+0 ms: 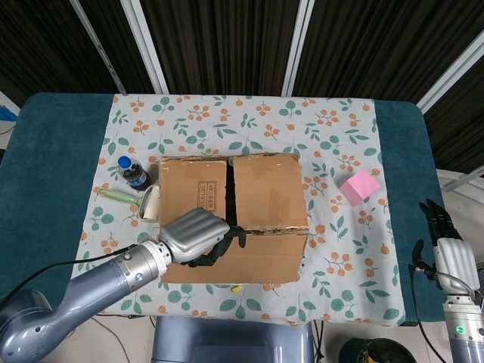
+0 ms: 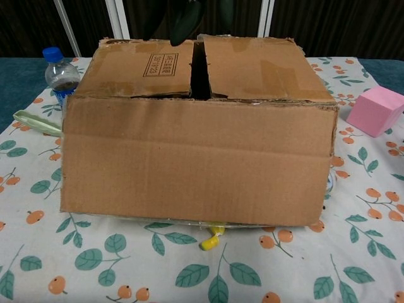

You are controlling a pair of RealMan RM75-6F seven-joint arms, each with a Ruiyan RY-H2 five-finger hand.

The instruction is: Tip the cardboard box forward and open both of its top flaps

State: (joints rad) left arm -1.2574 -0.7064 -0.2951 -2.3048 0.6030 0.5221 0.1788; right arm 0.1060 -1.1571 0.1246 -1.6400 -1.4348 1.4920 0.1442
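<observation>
We are seeing the left hand point(image 1: 198, 236) hovering above the brown cardboard box point(image 1: 231, 219) at lower centre, fingers clear of its flap seam; right hand point(image 1: 446, 240) idling open, far right.

Left hand point(image 1: 195, 236) above cardboard box point(image 1: 231, 219); front flap open.

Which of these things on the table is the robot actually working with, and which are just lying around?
Part of the job:
cardboard box, upright, front flap folded open
left hand, fingers above the box

Just lying about:
banana, only its tip peeping out from under the box
water bottle
pink block
green object beside the box
right hand, idle beyond the table edge
</observation>
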